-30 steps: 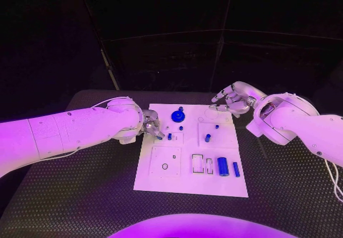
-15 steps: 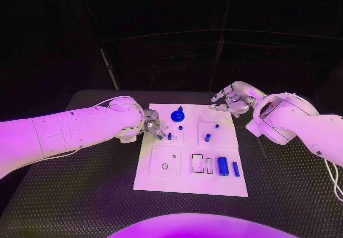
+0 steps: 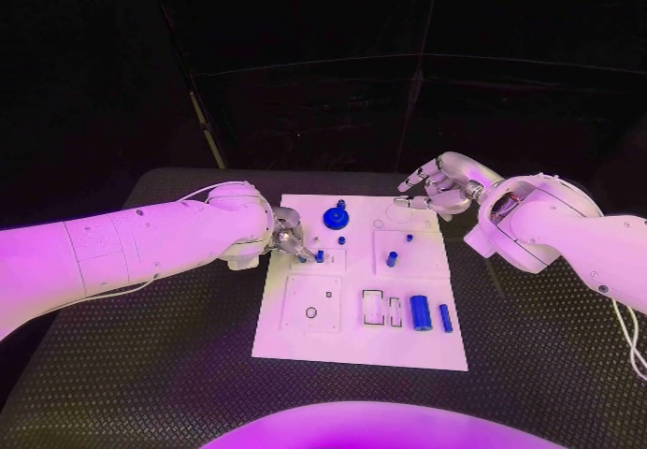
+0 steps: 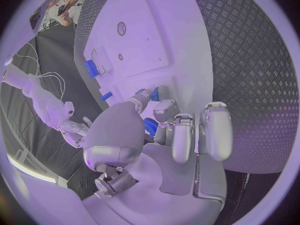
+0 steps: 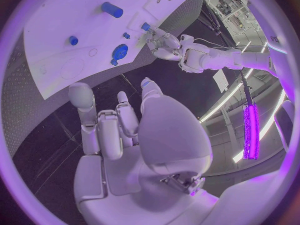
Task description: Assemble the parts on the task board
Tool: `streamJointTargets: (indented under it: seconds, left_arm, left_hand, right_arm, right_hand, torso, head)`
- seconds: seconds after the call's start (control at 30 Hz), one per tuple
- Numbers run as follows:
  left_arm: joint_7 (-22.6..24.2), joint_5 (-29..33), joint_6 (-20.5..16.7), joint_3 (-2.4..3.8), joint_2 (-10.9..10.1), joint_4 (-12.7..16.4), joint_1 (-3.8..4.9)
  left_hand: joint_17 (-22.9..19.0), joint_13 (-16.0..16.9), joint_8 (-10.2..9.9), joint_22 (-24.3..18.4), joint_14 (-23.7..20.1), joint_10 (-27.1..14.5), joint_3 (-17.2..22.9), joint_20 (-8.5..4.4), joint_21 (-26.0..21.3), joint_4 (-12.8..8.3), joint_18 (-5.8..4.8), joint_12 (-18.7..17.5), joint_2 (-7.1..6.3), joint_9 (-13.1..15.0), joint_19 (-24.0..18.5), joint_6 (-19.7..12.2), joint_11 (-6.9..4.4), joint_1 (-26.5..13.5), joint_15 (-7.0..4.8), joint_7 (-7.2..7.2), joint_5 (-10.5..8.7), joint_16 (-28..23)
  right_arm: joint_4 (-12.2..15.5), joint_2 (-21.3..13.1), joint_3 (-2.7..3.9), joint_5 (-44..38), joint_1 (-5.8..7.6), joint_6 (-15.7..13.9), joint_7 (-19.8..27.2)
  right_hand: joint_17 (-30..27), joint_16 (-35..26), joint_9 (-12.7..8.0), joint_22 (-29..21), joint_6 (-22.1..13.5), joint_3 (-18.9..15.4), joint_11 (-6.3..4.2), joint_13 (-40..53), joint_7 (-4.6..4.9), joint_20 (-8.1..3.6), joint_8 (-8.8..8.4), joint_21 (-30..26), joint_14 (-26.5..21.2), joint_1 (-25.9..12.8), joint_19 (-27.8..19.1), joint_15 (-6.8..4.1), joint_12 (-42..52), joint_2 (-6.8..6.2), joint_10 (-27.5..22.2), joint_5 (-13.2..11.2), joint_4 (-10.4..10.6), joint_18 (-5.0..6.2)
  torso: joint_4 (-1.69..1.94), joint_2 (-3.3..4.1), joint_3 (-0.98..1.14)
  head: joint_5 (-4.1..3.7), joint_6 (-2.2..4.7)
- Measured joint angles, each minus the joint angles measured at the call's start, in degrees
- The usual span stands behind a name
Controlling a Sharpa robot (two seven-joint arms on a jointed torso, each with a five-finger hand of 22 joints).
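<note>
white task board [image 3: 362,351] flat on the black table [image 3: 162,374], mid-table. left hand [image 3: 287,238] low over the board's left edge, fingers curled down around a small blue part [image 3: 320,256] standing upright near the board's left side; from the head view alone, unclear whether pinched or merely touched. right hand [image 3: 434,187] raised off the board's far right corner, well apart from every part, fingers spread and slightly bent, holding nothing.

on the board, seen from the head: a round blue gear-like part [image 3: 335,221] near the far edge, just beyond the left hand; a small blue peg [image 3: 393,260] upright around the middle; a blue cylinder [image 3: 421,313] lying on its side toward the near right, with a thin blue bar [image 3: 445,319] just beside it.

closer in the left wrist view: left hand [image 4: 181,130] with fingertips bent over a blue part [image 4: 150,126] tucked between thumb and fingers, another blue piece [image 4: 154,93] just past the fingertips; firm grip still not certain. also there, the cylinder [image 4: 92,68] further along the board.

in the right wrist view: right hand [image 5: 125,130] with empty palm and fingers apart, above dark table beside the board [image 5: 75,15]; gear-like part [image 5: 119,51], cylinder [image 5: 112,9] and the left hand [image 5: 164,42] visible beyond.

rectangular recesses [image 3: 381,309] in the board's near half, beside the cylinder; contents too small to tell.
</note>
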Motion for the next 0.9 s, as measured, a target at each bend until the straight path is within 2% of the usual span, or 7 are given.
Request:
streamJointTargets:
  seconds: [0.37, 0.67, 0.9]
  left_arm:
    - [0.01, 0.04, 0.21, 0.0, 0.03, -0.35, -0.03]
    - [0.01, 0.05, -0.24, 0.0, -1.14, 0.56, -0.11]
    - [-0.02, 0.05, -0.83, 0.04, -1.71, 1.23, -0.11]
  left_hand:
    - [0.0, -0.01, 0.0, 0.0, 0.0, 0.0, -5.74, 0.0, 0.0, 2.61, 0.0, 0.04, 0.6, 0.05, 0.0, -0.01, 0.0, -0.57, 0.0, -0.01, 0.0, 0.0]
    - [0.0, -0.32, -0.05, -0.01, 0.0, -0.01, -9.77, 0.0, 0.0, 5.23, 0.0, 0.04, 0.85, 0.2, 0.0, -0.03, 0.01, -0.81, 0.0, -0.03, 0.0, 0.0]
    - [0.0, -0.3, -0.06, -0.01, 0.0, -0.01, -10.82, 0.0, -0.01, 5.96, 0.0, 0.04, 1.08, 0.25, 0.0, -0.25, 0.01, -0.58, 0.0, 0.19, 0.0, 0.0]
  right_arm:
    - [0.04, -0.08, 0.0, 0.0, 0.0, -0.01, 0.03]
    - [0.05, -0.15, 0.0, 0.0, 0.0, -0.03, 0.06]
    - [0.03, -0.16, 0.0, 0.0, 0.0, -0.03, 0.07]
  right_hand:
    - [0.0, 0.0, 0.0, 0.0, 0.0, 0.0, 0.0, -0.07, 0.0, 0.0, 0.0, 0.0, 0.0, 0.0, 0.0, 0.0, 0.0, 0.0, 0.0, 0.0, 0.0, 0.0]
    - [0.0, 0.0, 0.0, -0.21, 0.0, 0.0, 0.0, -0.14, 0.0, 0.0, 0.0, 0.0, 0.0, 0.0, 0.0, 0.0, 0.0, 0.0, 0.0, 0.0, 0.0, -0.01]
    - [0.0, 0.0, -0.01, -0.31, -0.19, -0.61, 0.0, -0.2, -0.19, 0.0, 0.0, -0.22, 0.0, -0.38, 0.0, 0.0, -0.24, 0.37, 0.0, 0.0, 0.13, 0.0]
  torso:
    - [0.03, -0.03, 0.0]
    - [0.05, -0.03, -0.04]
    - [0.05, -0.03, -0.02]
  head:
    - [-0.18, 0.08]
    - [-0.29, 0.16]
    - [-0.24, 0.28]
